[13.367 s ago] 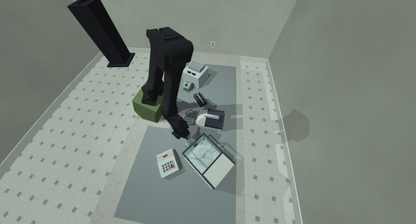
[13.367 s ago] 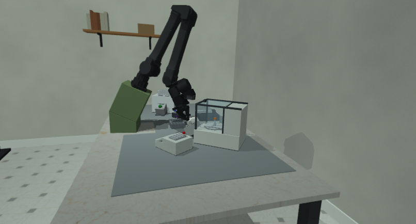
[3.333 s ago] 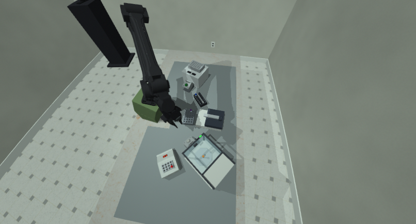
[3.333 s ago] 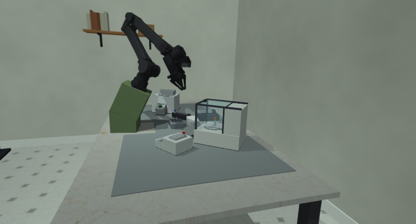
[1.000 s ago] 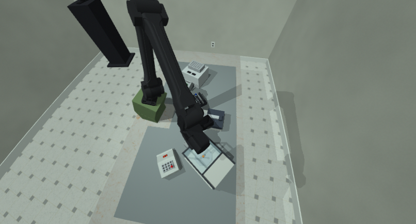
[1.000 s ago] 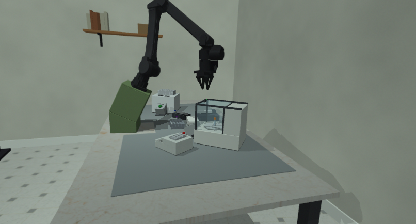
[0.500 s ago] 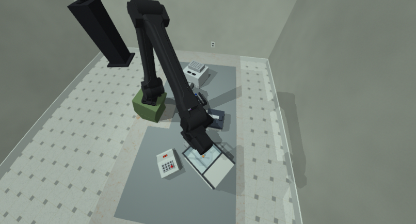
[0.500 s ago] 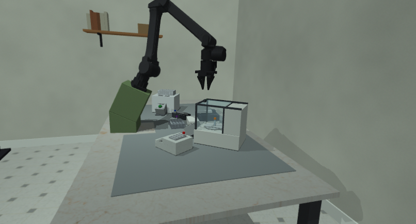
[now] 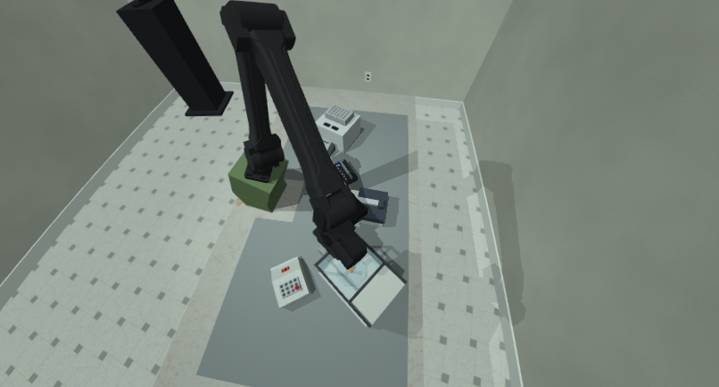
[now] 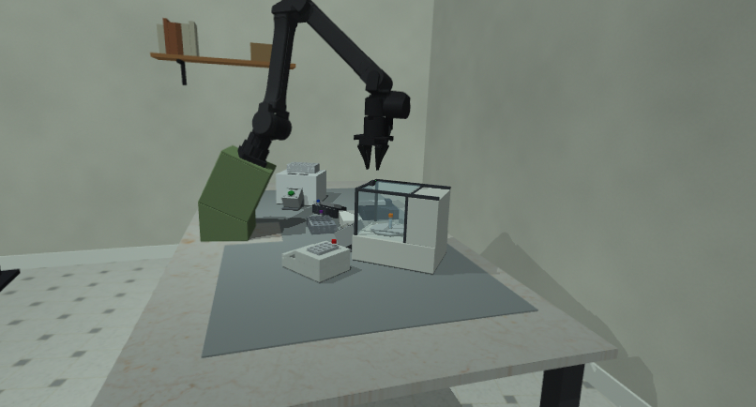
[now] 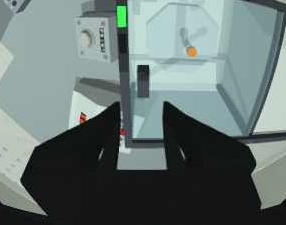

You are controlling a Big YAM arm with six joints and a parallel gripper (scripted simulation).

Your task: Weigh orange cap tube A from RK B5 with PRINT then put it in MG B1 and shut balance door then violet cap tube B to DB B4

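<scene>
Tube A (image 9: 351, 269) (image 10: 390, 215) (image 11: 191, 51), with its orange cap, stands upright on the pan inside the balance (image 9: 382, 296) (image 10: 394, 256). The glass top pane lies over the chamber, and the green lamp (image 11: 122, 17) on the balance's front is lit. My gripper (image 10: 371, 166) (image 11: 141, 109) hangs above the front edge of the glass box and points straight down. Its fingers stand a narrow gap apart with nothing between them. Tube B (image 10: 321, 211), with its violet cap, stands in the rack (image 10: 323, 225).
The dry block (image 9: 292, 284) (image 10: 317, 261), with a red-capped tube (image 10: 333, 240), stands close beside the balance. The magnet block (image 9: 347, 170) (image 10: 327, 209), the spectrophotometer (image 9: 375, 207) and the mixer (image 9: 337, 124) (image 10: 301, 185) stand farther back, towards the arm's green base (image 10: 233, 198).
</scene>
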